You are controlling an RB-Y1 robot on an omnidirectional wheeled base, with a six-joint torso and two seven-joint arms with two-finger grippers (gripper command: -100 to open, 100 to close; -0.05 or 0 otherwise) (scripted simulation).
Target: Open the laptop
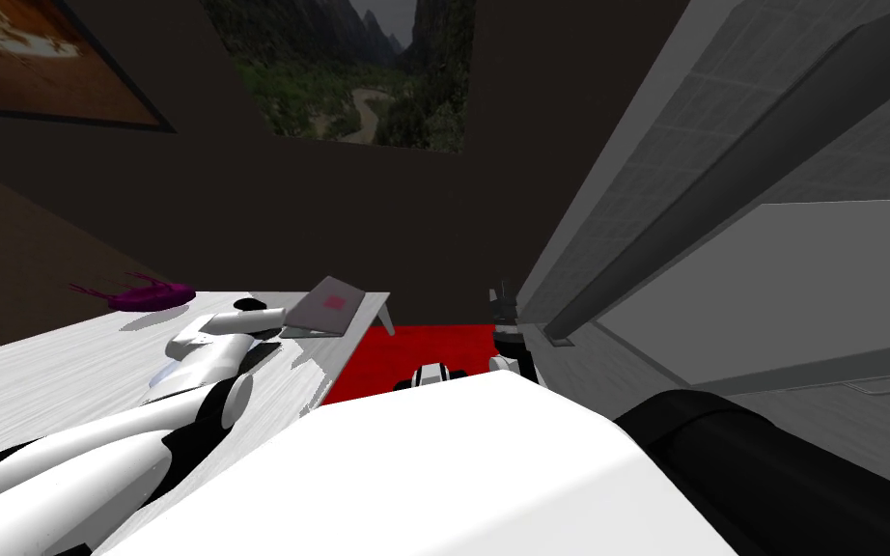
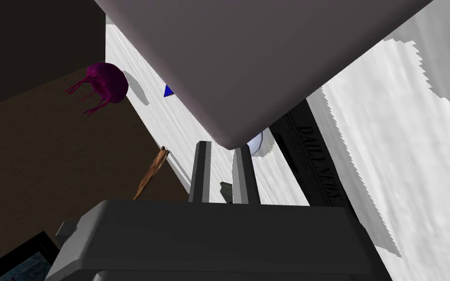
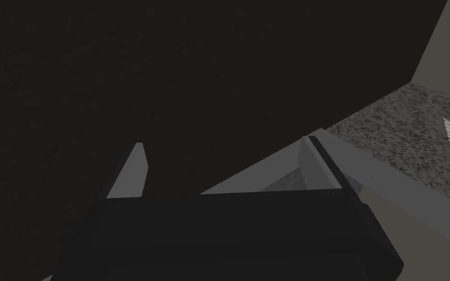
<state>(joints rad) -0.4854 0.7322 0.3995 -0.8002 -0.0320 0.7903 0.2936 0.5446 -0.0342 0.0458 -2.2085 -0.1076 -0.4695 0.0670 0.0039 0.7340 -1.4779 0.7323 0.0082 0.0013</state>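
Note:
The laptop [image 1: 332, 305] lies near the far right corner of the white table [image 1: 67, 372]. Its grey lid, marked with a pink patch, is tilted up a little off the base. My left arm reaches across the table, and the left gripper [image 1: 275, 315] sits at the lid's near corner. In the left wrist view the lid [image 2: 268, 63] looms over the left gripper [image 2: 221, 145]. The two fingers [image 2: 200, 170] stand close together, just below that rounded corner, not holding it. My right gripper [image 1: 503, 301] hangs off the table's right end, and in its own view the right gripper [image 3: 221, 152] is open and holds nothing.
A purple jellyfish-like thing [image 1: 149, 294] [image 2: 106, 84] lies at the table's far left. A dark "Daily News" paper [image 2: 314, 161] and a small round pale object [image 2: 259, 143] lie under the lid. A grey cabinet [image 1: 723, 193] rises at the right over red floor [image 1: 433, 346].

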